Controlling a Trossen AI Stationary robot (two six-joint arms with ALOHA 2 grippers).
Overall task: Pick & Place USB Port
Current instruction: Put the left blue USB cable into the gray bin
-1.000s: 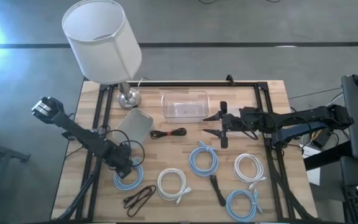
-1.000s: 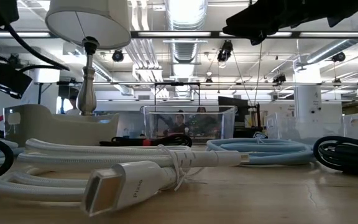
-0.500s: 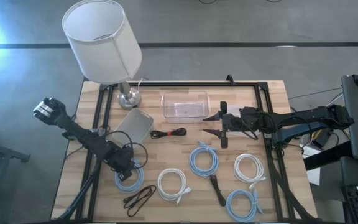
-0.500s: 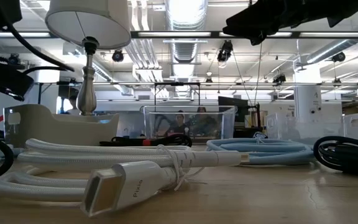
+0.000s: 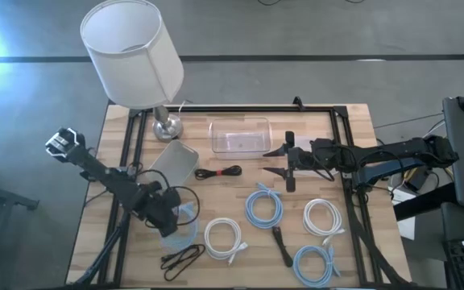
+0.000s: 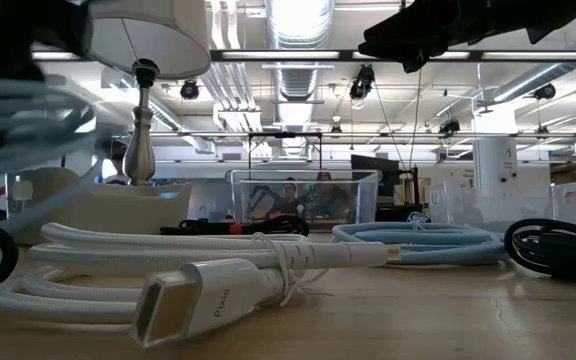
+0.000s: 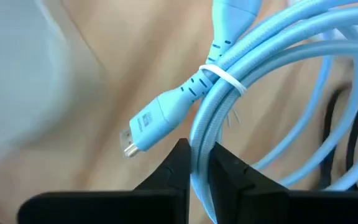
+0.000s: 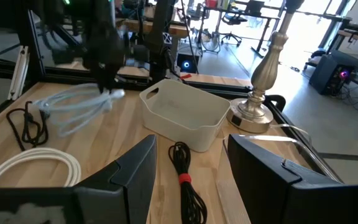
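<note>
While the right gripper [image 5: 283,161] hangs open just beside the clear plastic bin [image 5: 239,135], its 2 fingers spread wide above the wooden table [image 5: 353,129], the left gripper [image 5: 170,216] is clamped on a light blue coiled USB cable [image 7: 260,81] and holds it clear of the tabletop, near the white rectangular tray [image 5: 176,161] and on the side of it away from the lamp [image 5: 133,56]. From the left wrist, the 2 dark fingers [image 7: 173,174] pinch a strand of the coil, whose plug [image 7: 148,121] juts out beside a white tie. Beyond the tray from the lamp lie a black cable [image 5: 180,256] and a white coiled cable [image 5: 222,238]. Between tray and right gripper sits a black cable bundle with a red tie [image 5: 218,172]
</note>
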